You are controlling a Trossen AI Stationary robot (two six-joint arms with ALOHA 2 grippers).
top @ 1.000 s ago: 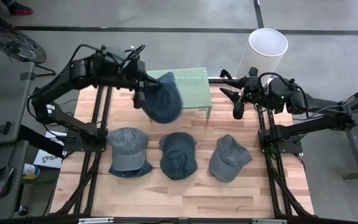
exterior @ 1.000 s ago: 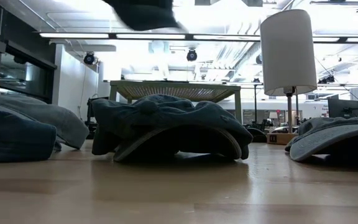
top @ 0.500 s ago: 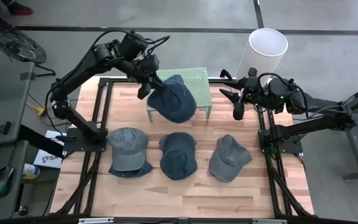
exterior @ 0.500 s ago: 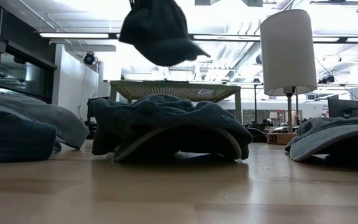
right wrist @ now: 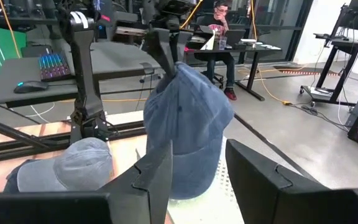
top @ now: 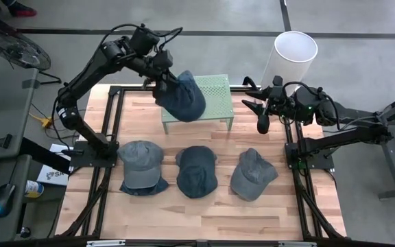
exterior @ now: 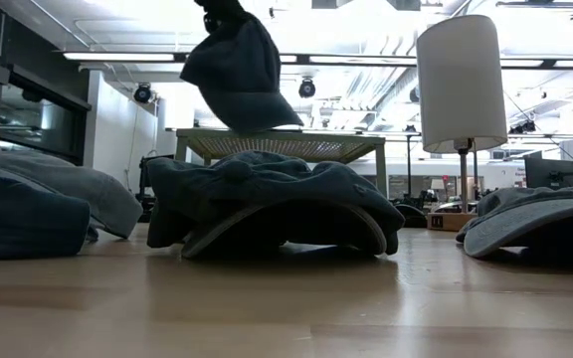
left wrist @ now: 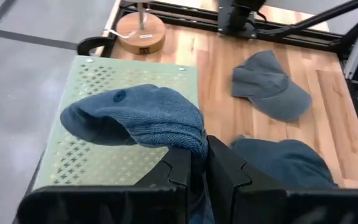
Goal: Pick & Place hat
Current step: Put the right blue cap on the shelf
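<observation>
My left gripper point(top: 162, 77) is shut on a blue denim cap point(top: 182, 98) over the green perforated stand point(top: 214, 89) at the table's far edge. In the low view the cap point(exterior: 239, 75) hangs with its brim right at the stand's top point(exterior: 296, 137); whether they touch does not show. Four more caps lie crown-up in a row on the wood: grey-blue point(top: 140, 165) on top of dark blue, then dark blue point(top: 196, 170), grey point(top: 252, 173). My right gripper point(top: 262, 113) waits open at the far right edge, its fingers wide apart in the right wrist view point(right wrist: 197, 180). My left gripper pinches the cap's crown fabric at the end opposite the brim point(left wrist: 194, 144) between its two fingers point(left wrist: 178, 169), coming from above. The cap hangs below the fingers, tilted, with its brim point(exterior: 275, 121) lowest over the stand.
A white cylindrical lamp point(top: 295, 51) stands on a round wooden base beyond the stand's right end. Black frame rails point(top: 112, 130) run along the table's left and right sides. Bare wood point(top: 204, 213) lies near the table's front edge. A person sits at a desk point(right wrist: 219, 25) in the room.
My left gripper has carried the cap toward the table's far edge and over the green stand, then down. The cap has swung and come lower, from high above the stand to brim level with its top. The gripper stays shut on it.
</observation>
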